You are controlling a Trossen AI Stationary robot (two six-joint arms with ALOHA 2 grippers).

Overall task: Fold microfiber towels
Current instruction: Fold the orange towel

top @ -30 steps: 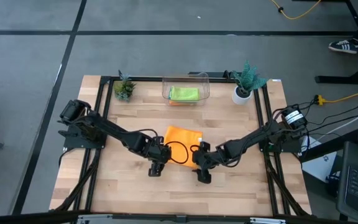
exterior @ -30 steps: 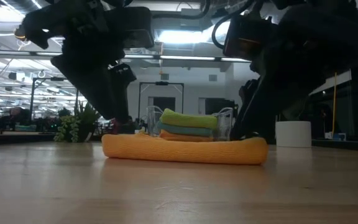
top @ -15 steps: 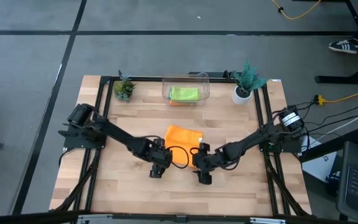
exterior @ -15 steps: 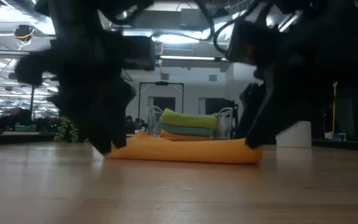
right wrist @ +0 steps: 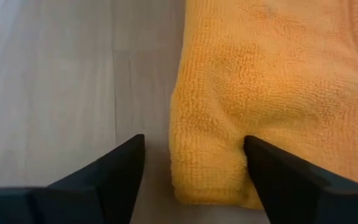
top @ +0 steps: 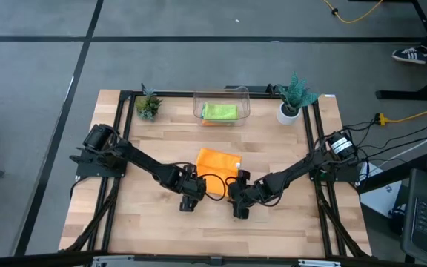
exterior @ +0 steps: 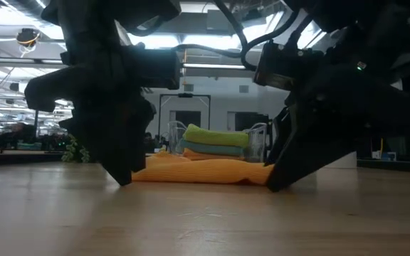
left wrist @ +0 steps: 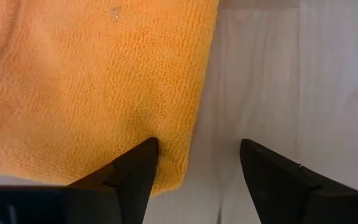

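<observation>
So the soft orange microfiber towel (top: 218, 163) lay partly folded near the middle of the light wooden table (top: 288, 222), a bit toward its front edge. The left gripper (left wrist: 197, 163) was down at one near corner of it, jaws apart, one finger pressing the cloth and the other over bare wood. The right gripper (right wrist: 194, 160) sat at the other near corner (same deal, jaws spread, one finger dug into the fabric). Back by the far edge, a clear plastic bin (top: 222, 106) held folded towels, a lime green towel (top: 219, 112) on top.
</observation>
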